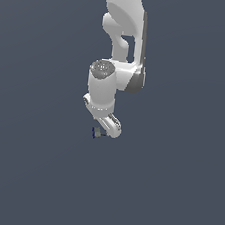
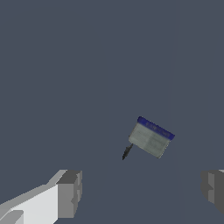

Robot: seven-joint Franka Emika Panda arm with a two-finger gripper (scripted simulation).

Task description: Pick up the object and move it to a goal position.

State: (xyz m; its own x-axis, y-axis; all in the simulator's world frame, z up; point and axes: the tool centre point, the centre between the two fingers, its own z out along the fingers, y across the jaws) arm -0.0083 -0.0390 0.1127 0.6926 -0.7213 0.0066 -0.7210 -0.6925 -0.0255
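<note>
There's the object [image 2: 151, 138], a small greyish block with a dark blue edge along one side and a thin dark sliver sticking out from one corner. It sits tilted against the plain slate-grey ground [image 2: 65, 65], out ahead of the gripper [image 2: 142, 190] and clear of both fingers. Nothing is touching it. In line with the gap between the two grey fingertips [image 2: 70, 192], closer to the one at the frame's right edge, but not between them.

The gripper itself is spread wide and holding nothing, with bare ground showing between the pads.

Over to the exterior view: the block [image 1: 98, 132] is a mere speck there, just beside the white gripper [image 1: 111, 128] on the exterior view's left, right at its lower tip. The white arm [image 1: 117, 45] hangs down from the top of the frame, wrist bent over the spot. That view gives the lower part of the arm but hides the fingers and the block's detail; the wrist view gives the block's face, blue edge and open gap, and none of the arm.
</note>
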